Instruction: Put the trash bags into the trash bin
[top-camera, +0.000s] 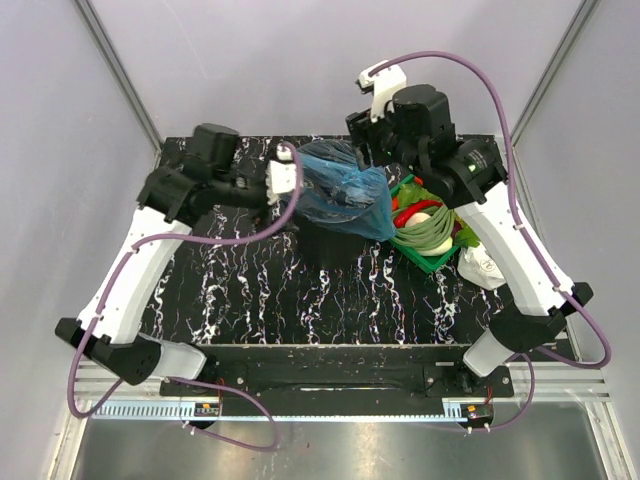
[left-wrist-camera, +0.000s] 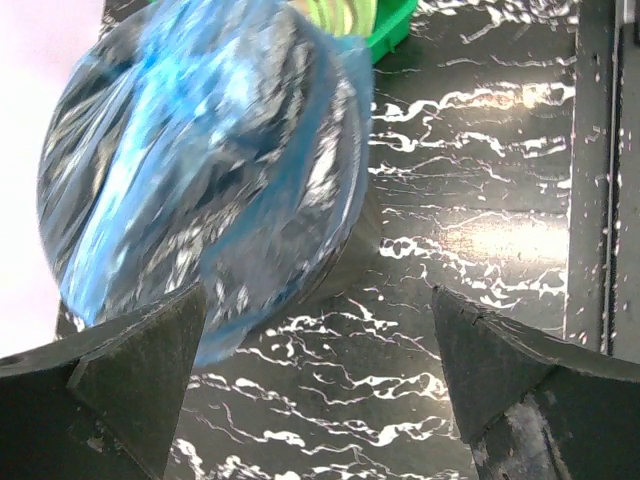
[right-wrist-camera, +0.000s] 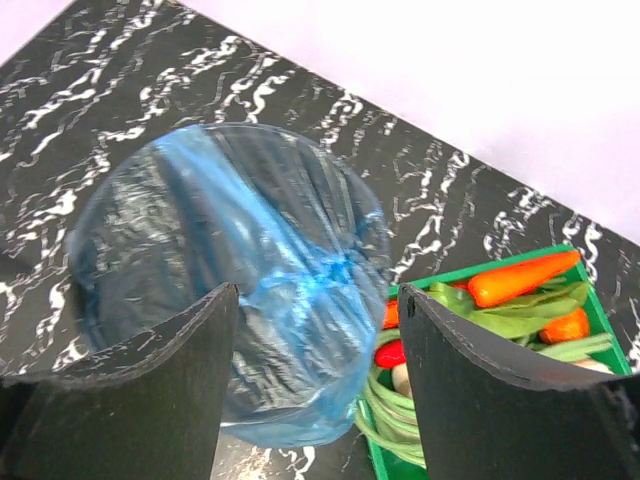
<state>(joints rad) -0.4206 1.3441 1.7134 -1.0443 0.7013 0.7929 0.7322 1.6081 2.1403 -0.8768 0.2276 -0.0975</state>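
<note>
the blue trash bag (top-camera: 345, 190) lies spread over the mouth of the black trash bin (top-camera: 325, 240), near the middle of the table (top-camera: 250, 290), a little toward 12 o'clock; it is on the bin, not down in it. its loose tail runs from the rim toward 4 o'clock and hangs outside the wall, on the side of the green vegetable tray (top-camera: 425, 263). the left gripper (left-wrist-camera: 320, 300) sits at the bin's 9 o'clock, jaws spread wide with nothing between them. the right gripper (right-wrist-camera: 318, 295) hangs above the bin's 1 o'clock, jaws parted and empty, the film below them. the right one seems nearer the overhang, but pushing it in probably falls to the left arm. the film hides the bin's inside, so whether 1 bag or 2 lie there i cannot tell.
</note>
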